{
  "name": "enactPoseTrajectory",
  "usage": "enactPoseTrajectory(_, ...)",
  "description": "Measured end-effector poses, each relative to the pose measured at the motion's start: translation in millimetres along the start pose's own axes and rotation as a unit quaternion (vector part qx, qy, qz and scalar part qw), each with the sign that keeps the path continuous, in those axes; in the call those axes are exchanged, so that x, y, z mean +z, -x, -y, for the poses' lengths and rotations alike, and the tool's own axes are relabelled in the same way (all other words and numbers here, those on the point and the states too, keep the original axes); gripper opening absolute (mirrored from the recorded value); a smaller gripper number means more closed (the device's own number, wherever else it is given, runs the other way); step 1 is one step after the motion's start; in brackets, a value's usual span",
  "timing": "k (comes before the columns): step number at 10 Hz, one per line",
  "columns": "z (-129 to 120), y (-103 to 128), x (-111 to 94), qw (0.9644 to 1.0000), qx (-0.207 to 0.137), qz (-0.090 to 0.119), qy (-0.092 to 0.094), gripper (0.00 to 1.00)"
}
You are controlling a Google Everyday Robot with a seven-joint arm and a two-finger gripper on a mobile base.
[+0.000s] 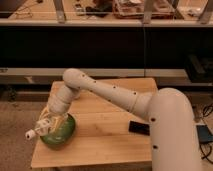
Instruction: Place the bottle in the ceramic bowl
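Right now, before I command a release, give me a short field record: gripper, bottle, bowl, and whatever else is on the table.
gripper: low over the ceramic bowl at the table's front left, shut on the bottle
bottle: held roughly sideways, white cap pointing left past the bowl's rim
ceramic bowl: green, upright on the table
table: light wood
other: flat black object right of the bowl, well apart from it
status: bottle not yet released into the bowl

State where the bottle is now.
Camera view, lower left: the bottle lies sideways in the shut claw, over the left rim of the ceramic bowl, at the near-left corner of the table.
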Motion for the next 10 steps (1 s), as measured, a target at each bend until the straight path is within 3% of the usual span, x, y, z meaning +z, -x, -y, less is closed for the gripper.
enactPoseTrajectory(5, -4, -18, 35, 0.9997, -0.01, -0.006, 0.023, 0.0)
enactPoseTrajectory(10, -1, -34, 55, 0.9994, -0.019, -0.011, 0.026, 0.0)
